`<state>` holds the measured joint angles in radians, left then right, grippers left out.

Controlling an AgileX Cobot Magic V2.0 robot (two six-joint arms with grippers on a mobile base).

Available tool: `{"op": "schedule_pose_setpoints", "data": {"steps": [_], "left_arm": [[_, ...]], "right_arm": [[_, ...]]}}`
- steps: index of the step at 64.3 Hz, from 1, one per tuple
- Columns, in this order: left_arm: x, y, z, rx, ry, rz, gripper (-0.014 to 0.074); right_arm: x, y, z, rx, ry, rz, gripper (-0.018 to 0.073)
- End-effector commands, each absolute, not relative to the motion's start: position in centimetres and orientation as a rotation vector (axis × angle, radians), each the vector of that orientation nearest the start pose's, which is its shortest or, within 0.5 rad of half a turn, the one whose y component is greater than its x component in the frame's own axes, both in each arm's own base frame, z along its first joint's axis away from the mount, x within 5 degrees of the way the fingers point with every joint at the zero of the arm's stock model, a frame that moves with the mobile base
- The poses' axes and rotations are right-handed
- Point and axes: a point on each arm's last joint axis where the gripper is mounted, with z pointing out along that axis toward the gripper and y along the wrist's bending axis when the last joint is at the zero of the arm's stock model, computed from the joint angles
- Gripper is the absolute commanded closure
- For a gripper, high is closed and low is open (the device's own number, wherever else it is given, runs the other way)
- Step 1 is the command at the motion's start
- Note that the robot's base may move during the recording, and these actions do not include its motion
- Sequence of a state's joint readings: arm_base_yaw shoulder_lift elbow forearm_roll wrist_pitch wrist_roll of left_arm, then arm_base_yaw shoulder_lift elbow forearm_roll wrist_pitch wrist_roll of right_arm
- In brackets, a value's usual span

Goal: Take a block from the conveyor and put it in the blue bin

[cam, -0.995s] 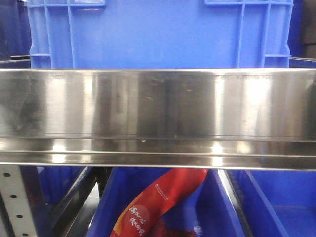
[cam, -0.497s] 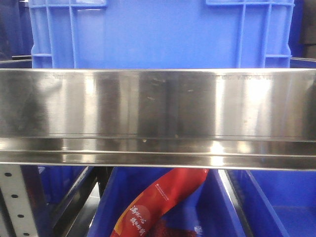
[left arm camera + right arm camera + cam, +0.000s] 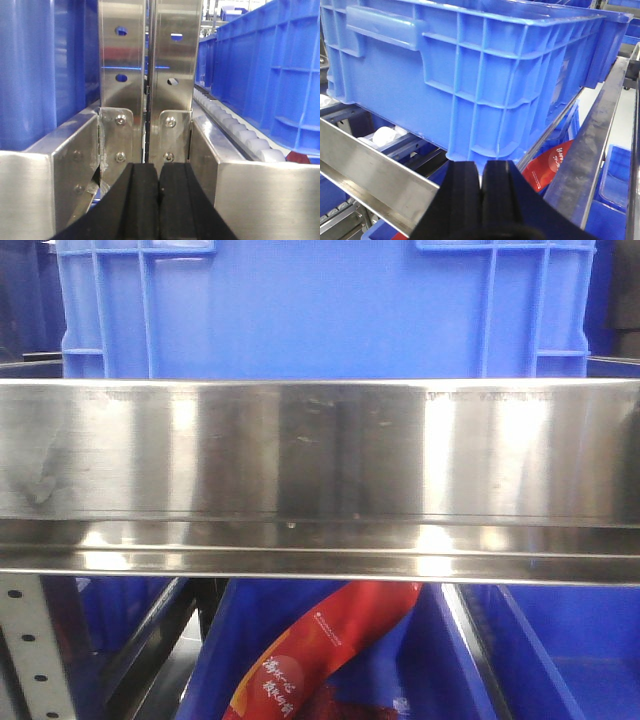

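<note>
Exterior front-facing view: a broad brushed stainless-steel rail point(image 3: 320, 455) spans the full width; above it stands a large blue ribbed plastic bin point(image 3: 320, 310), and below it a second blue plastic bin point(image 3: 450, 660) holds a red printed plastic packet point(image 3: 320, 655). A perforated grey steel upright point(image 3: 25, 650) rises at lower left. Neither the block nor the conveyor belt appears in any view.

Left wrist-mounted view: the left end effector point(image 3: 159, 200) has its two black padded fingers point(image 3: 142, 200) pressed together with nothing between them. Directly ahead stand two paired stainless-steel posts point(image 3: 150, 65) with bolted brackets; a row of white rollers point(image 3: 235, 132) runs along the right beneath a blue ribbed crate wall point(image 3: 270, 75).

Right wrist-mounted view: the right end effector point(image 3: 481, 195) is likewise closed and empty, just below the corner of the blue ribbed bin point(image 3: 465, 75). The steel rail point(image 3: 375, 165) crosses lower left; the red packet point(image 3: 550, 167) lies to the right.
</note>
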<state>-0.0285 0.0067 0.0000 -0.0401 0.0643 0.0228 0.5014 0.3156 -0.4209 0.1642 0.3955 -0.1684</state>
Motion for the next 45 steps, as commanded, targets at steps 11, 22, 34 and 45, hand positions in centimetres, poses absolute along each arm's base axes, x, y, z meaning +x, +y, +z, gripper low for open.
{"op": "schedule_pose_setpoints", "data": {"steps": [11, 22, 34, 45], "left_arm": [[5.63, -0.17, 21.00, 0.004, 1.519, -0.042, 0.0707], [5.63, -0.17, 21.00, 0.004, 1.519, -0.042, 0.0707], [5.63, -0.17, 21.00, 0.004, 1.519, -0.042, 0.0707], [5.63, -0.17, 21.00, 0.004, 1.519, -0.042, 0.0707]], "right_arm": [[6.28, 4.05, 30.09, -0.494, 1.685, 0.404, 0.0721], [6.28, 4.05, 30.09, -0.494, 1.685, 0.404, 0.0721], [6.28, 4.05, 30.09, -0.494, 1.685, 0.404, 0.0721], [6.28, 4.05, 30.09, -0.494, 1.685, 0.404, 0.0721]]}}
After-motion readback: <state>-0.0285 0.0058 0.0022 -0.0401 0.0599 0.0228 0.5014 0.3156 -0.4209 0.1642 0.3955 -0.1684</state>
